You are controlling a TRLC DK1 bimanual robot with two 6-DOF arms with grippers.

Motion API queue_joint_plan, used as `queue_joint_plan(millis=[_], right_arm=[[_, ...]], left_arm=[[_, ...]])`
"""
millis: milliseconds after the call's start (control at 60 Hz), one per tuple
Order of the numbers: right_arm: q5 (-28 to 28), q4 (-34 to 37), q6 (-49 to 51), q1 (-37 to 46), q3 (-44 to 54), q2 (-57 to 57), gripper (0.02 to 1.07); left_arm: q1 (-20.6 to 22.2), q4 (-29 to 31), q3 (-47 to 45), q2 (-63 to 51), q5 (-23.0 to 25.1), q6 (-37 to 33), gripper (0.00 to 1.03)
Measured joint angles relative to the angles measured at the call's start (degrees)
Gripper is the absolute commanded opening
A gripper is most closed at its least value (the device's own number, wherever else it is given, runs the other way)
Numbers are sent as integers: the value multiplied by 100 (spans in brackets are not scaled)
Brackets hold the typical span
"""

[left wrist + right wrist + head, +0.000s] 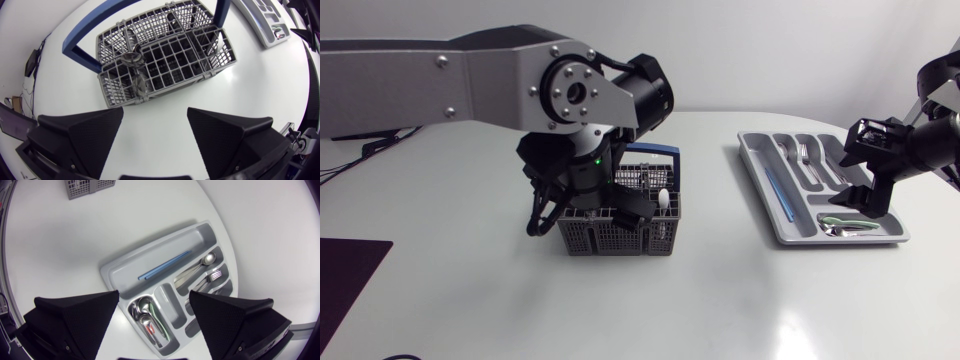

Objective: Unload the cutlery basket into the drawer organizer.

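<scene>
The cutlery basket [605, 238], grey with a blue handle [77, 40], stands near the middle of the table [720, 300], and some metal pieces [133, 58] stand in its compartments. My left gripper [155, 120] hangs directly above it, fingers wide apart, holding nothing. The drawer organizer [125, 272] lies well apart, on my right side. It has a thin blue stick [165, 265] in the long compartment, a spoon [206, 260] and a fork [214, 275] beside it, and small spoons [145, 317] in the end compartment. My right gripper [154, 302] hovers over the organizer, also wide and empty.
</scene>
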State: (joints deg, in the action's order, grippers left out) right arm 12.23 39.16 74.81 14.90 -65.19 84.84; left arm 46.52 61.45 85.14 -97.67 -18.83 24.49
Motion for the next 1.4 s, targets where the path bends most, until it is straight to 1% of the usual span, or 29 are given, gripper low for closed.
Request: queue_joint_plan(millis=[83,217,250,367,383,400,417,483,717,817,883,1150,1400], right_arm=[[24,-175,-527,-203,162,-286,103],[22,-369,-1102,-435,376,-627,102],[22,-415,-1222,-503,439,-715,102],[13,-520,-1587,-769,702,-994,102],[11,-533,-1628,-798,745,-1029,102],[-4,-562,-1665,-835,791,-1060,102],[-4,-579,-1687,-859,824,-1082,102],[-48,-640,-1821,-992,964,-1169,102],[-264,-772,-2221,-1482,1342,-1515,102],[-337,-802,-2378,-1681,1429,-1628,102],[-417,-811,-2474,-1829,1504,-1676,102],[-612,-879,-2730,-2271,1668,-1834,101],[-680,-918,-2881,-2472,1733,-1961,100]], left_arm=[[0,-68,-7,0,-177,271,81],[0,-107,-50,-39,-273,564,81],[0,-114,-61,-70,-273,621,77],[7,-155,-111,-221,-363,863,72],[7,-160,-111,-238,-374,883,69],[7,-164,-111,-251,-380,901,68],[7,-175,-111,-260,-385,914,65],[7,-195,-111,-280,-422,1005,60],[4,-199,-111,-310,-551,1202,59],[4,-221,-111,-356,-575,1292,48],[4,-264,-111,-365,-651,1311,42],[2,-345,-111,-376,-831,1462,42],[0,-442,-109,-474,-955,1572,42]])
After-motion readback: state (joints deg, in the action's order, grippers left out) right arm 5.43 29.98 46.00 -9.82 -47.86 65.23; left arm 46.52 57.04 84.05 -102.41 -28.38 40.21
